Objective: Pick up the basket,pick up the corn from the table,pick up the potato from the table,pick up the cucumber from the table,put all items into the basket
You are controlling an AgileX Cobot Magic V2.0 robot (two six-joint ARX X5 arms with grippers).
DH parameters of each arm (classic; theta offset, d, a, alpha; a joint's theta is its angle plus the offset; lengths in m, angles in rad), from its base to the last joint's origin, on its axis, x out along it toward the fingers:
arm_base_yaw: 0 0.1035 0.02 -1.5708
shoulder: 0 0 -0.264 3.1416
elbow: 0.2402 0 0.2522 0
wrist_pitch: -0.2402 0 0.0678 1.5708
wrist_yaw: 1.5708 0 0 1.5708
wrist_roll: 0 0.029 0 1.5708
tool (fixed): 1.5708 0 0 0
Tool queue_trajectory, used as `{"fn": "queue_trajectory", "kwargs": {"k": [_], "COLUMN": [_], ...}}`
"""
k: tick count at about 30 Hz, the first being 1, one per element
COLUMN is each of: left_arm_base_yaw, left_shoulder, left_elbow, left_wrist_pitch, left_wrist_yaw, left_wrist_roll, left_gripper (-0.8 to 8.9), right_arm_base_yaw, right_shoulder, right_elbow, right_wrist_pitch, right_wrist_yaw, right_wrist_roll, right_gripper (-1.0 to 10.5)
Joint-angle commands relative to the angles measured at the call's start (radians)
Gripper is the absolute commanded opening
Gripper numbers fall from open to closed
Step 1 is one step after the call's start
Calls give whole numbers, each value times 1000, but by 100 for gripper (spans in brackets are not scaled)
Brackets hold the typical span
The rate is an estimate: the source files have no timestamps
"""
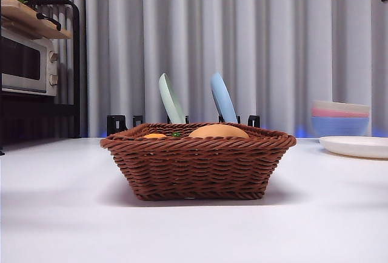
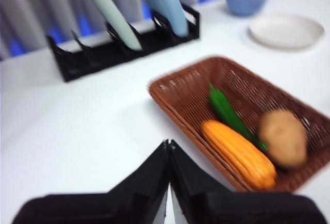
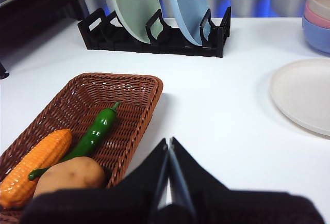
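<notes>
- Basket (image 1: pixel 198 167): mid-tabletop (image 1: pixel 60 214), holding all 3 items; landmark for the entries below.
- Corn (image 3: pixel 34 166): along 1 long wall of the basket; cucumber (image 3: pixel 92 137) beside it, mid-basket; potato (image 3: pixel 70 177) touching the cucumber's stem end.
- Behind the basket: black rack (image 3: pixel 154 35) carrying 1 green plate (image 3: pixel 135 4) and 1 blue plate (image 3: pixel 190 7).
- Off to 1 side of the basket: white plate (image 3: pixel 304 95), stacked bowls (image 1: pixel 340 117); at the opposite side, a toaster oven (image 1: pixel 27 63).
- Tabletop bare on every side of the basket's rim.
- Left pincer (image 2: pixel 169 149): pressed together, empty, raised near the corn-side rim.
- Right pincer (image 3: pixel 169 149): pressed together, empty, raised near the potato end.
</notes>
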Motion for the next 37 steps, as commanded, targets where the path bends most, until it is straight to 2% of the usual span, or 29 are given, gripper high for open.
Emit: {"fn": "queue_trajectory", "kwargs": {"k": [1, 4, 9, 13, 22, 29, 37], "left_arm_base_yaw": [101, 224, 382, 451, 511, 514, 513], "left_shoulder": [-39, -79, -174, -259, -384, -426, -424], "left_elbow": [-9, -37, -185, -349, -573, -632, -642], "left_wrist_pitch": [18, 48, 190, 297, 358, 358, 323], "left_wrist_yaw": [116, 202, 204, 204, 203, 199, 200], "left_wrist_roll": [8, 56, 69, 69, 68, 60, 5], "left_gripper": [-3, -3, -3, -3, -3, -3, -3], "right_arm_base_yaw": [1, 1, 1, 1, 1, 1, 1], "right_shoulder": [-1, -1, -1, -1, -1, -1, -1], "right_elbow": [-5, -5, -5, -5, -5, -5, -5], "right_wrist_pitch": [6, 6, 6, 6, 6, 6, 6], "right_wrist_yaw": [3, 3, 3, 3, 3, 3, 3], "right_wrist_roll": [12, 12, 12, 12, 12, 12, 12], "right_gripper": [-16, -16, -16, -16, -16, -16, -16]}}
